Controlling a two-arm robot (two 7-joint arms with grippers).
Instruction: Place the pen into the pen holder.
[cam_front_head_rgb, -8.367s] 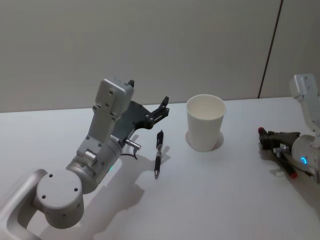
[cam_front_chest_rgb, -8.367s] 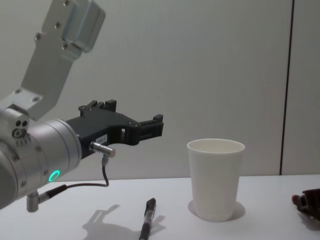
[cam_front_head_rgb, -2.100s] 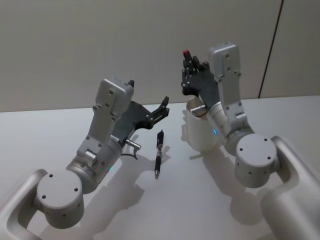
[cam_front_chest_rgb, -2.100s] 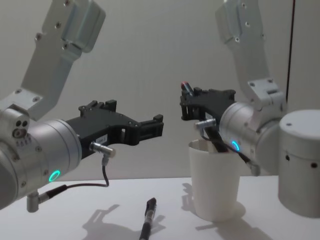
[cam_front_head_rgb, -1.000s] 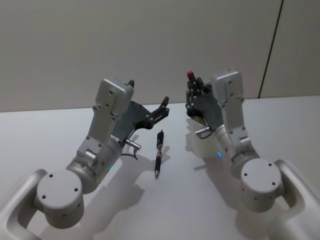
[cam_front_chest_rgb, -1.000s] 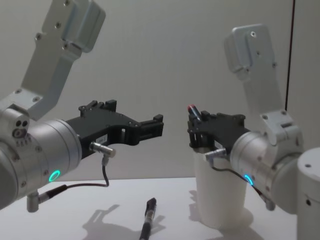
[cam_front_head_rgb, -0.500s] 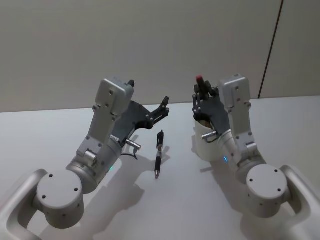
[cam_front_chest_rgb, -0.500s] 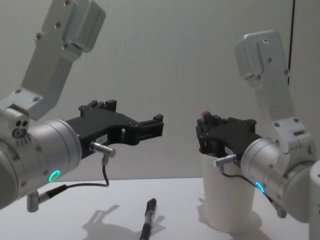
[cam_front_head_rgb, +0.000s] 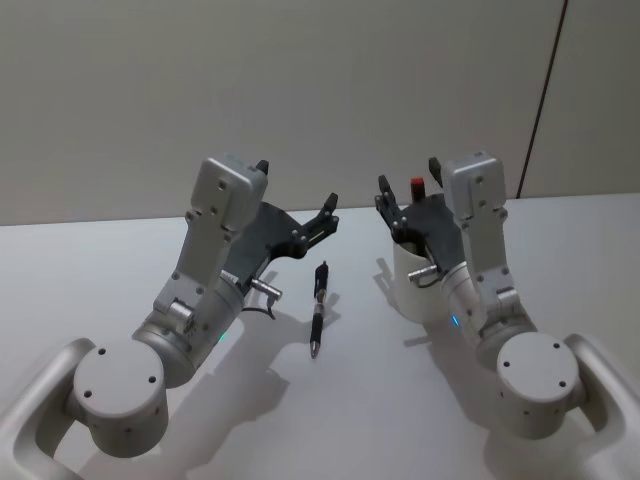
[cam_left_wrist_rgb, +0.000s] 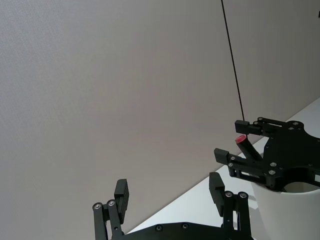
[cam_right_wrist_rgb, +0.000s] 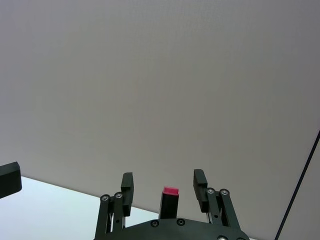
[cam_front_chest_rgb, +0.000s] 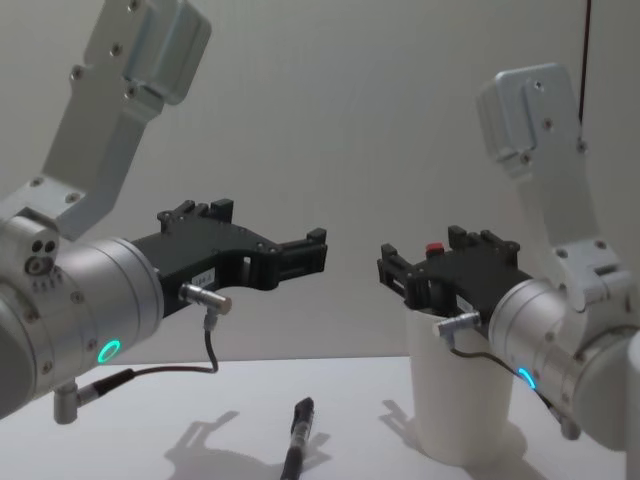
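My right pincer (cam_right_wrist_rgb: 163, 177) hangs spread over the pen holder (cam_front_chest_rgb: 460, 410), red-capped pen (cam_right_wrist_rgb: 170, 197) between its fingers (cam_right_wrist_rgb: 127, 182); left pincer (cam_left_wrist_rgb: 169, 184) hovers spread.

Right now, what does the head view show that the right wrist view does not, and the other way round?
Head view: the white paper cup standing on the table, and a black pen lying left of it, near the open left gripper. Right wrist view: clear gaps between the red-capped pen and each finger. Both: the right gripper open around that pen.
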